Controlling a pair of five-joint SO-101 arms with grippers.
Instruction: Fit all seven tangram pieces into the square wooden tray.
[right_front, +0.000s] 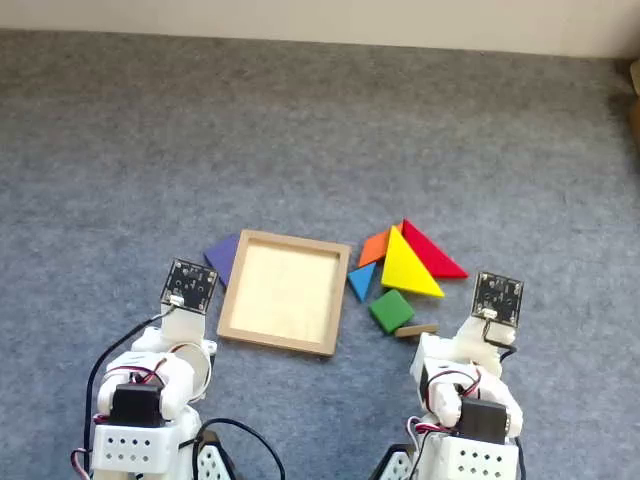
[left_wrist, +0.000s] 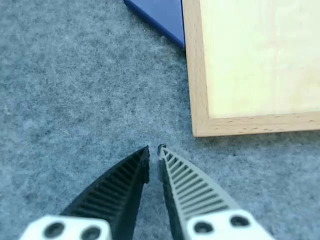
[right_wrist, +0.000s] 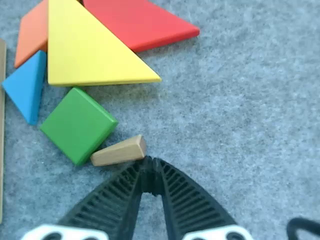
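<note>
Seven tangram pieces (right_front: 405, 265), one tray (right_front: 295, 240)

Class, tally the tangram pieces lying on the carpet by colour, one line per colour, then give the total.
dark blue piece: 1
orange piece: 1
red piece: 1
yellow piece: 1
light blue piece: 1
green piece: 1
plain wooden piece: 1
Total: 7

We see our left tool (left_wrist: 154, 150) low over the grey carpeted surface (left_wrist: 75, 90), its black and grey ribbed fingers (left_wrist: 120, 185) drawn together, tips almost touching. Just beyond the tips lies a corner of the square light-wood tray (left_wrist: 196, 75), pale floor showing. A dark blue flat wooden piece (left_wrist: 162, 12) lies against the tray's outer rim.
</note>
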